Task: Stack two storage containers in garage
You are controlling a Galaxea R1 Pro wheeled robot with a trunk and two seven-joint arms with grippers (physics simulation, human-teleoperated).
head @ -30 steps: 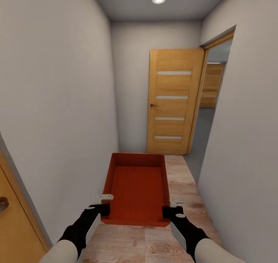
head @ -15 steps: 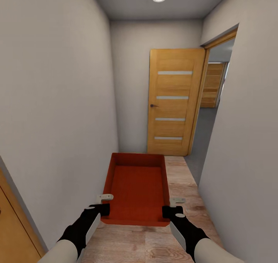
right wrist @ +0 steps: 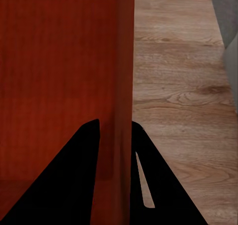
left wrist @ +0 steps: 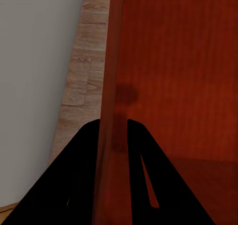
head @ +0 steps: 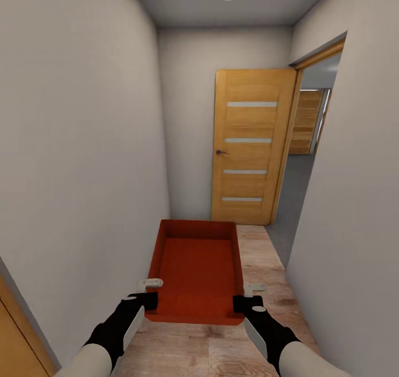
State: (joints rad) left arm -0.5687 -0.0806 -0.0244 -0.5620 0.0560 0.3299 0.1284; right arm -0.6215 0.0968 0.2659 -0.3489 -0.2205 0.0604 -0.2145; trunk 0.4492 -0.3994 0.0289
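I carry one orange-red storage container [head: 197, 269] level in front of me, above a light wood-plank floor in a narrow hallway. My left gripper [head: 148, 292] is shut on the container's left wall near its front corner; the left wrist view has that wall [left wrist: 110, 86] running between the two black fingers [left wrist: 82, 160]. My right gripper [head: 246, 296] is shut on the right wall in the same way, and in the right wrist view the wall [right wrist: 124, 86] passes between its fingers [right wrist: 87, 155]. The container is empty.
Grey-white walls close in on both sides. An open wooden door [head: 250, 147] with several glass strips stands ahead on the right. Beside it a doorway [head: 307, 144] leads onto a grey floor [head: 291, 191]. A wood door edge [head: 16, 332] shows at the lower left.
The whole view has crept forward along the hallway: the wooden door at the lower left has slid mostly out of frame. The container and both grippers hold the same pose.
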